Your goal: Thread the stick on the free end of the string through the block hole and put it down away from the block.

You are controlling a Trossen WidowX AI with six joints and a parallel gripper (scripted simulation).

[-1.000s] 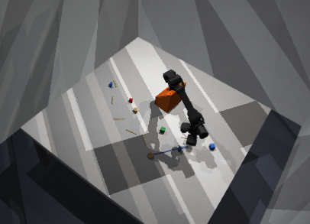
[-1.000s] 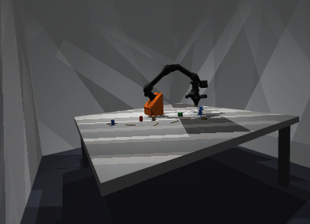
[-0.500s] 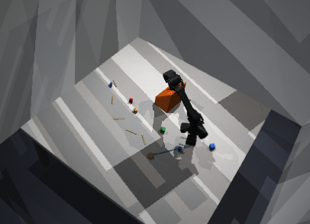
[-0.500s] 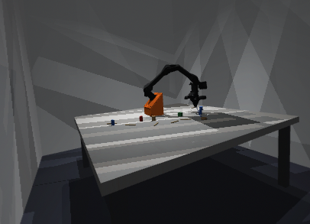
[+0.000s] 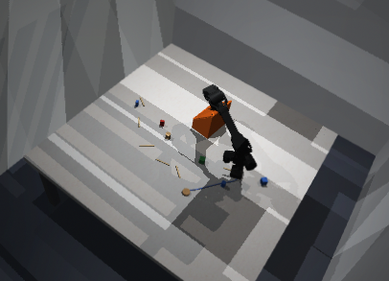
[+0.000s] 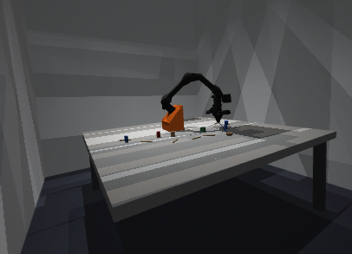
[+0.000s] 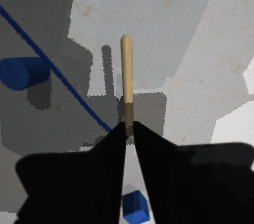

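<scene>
My gripper (image 5: 240,178) (image 6: 218,121) (image 7: 128,126) is shut on one end of the thin wooden stick (image 7: 127,70), low over the table, with the stick's shadow beside it. The stick's free length points up in the wrist view. The blue string (image 5: 205,187) (image 7: 69,87) runs from the round wooden button (image 5: 186,192) (image 6: 229,134) past a blue cylinder to the fingertips. A small tan-brown block (image 5: 168,135) (image 6: 172,134), seemingly the wooden block, stands well away from the gripper; its hole is too small to make out.
The blue cylinder (image 5: 223,183) (image 7: 23,72) is close to the string. A blue cube (image 5: 263,180) (image 7: 135,206) is near the gripper. A green cube (image 5: 202,160) (image 6: 203,129), a red piece (image 5: 162,123) (image 6: 159,134) and several loose sticks lie farther off. A large orange wedge (image 5: 209,123) (image 6: 174,120) is at the arm's base.
</scene>
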